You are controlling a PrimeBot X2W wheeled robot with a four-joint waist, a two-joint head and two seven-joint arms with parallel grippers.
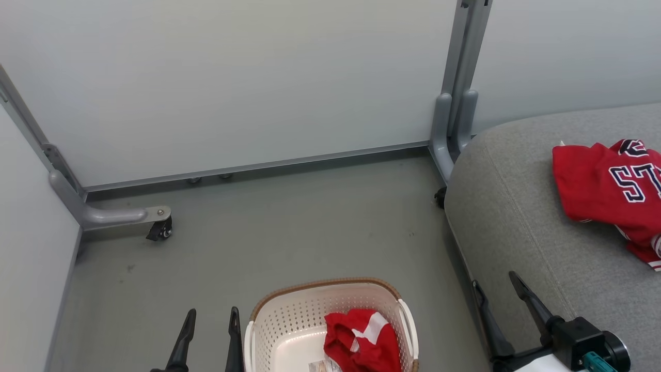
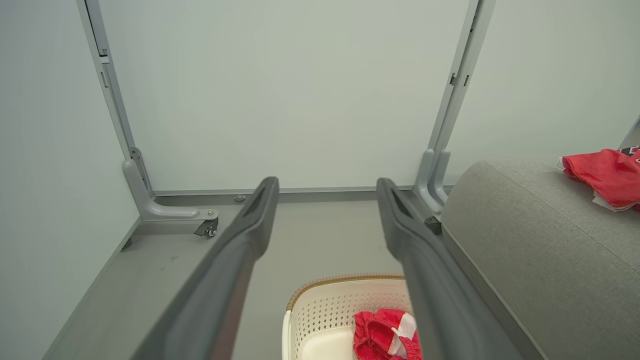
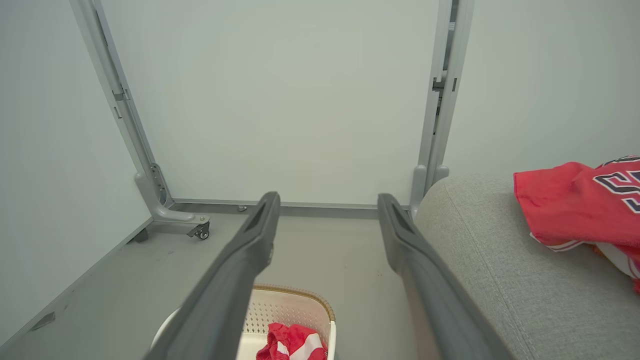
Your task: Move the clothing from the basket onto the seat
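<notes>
The jersey (image 1: 607, 188) lay crumpled on the seat (image 1: 516, 227), towards its right side, navy letters facing up. The second garment (image 1: 361, 338), red with white patches, sat bunched in the basket (image 1: 292, 315) against its right wall. The basket stood on the floor (image 1: 289, 232) just left of the seat. The left gripper (image 1: 213, 311) hung just left of the basket, fingers apart and empty. The right gripper (image 1: 493, 279) hovered at the seat's near edge — fingers apart too, holding nothing.
</notes>
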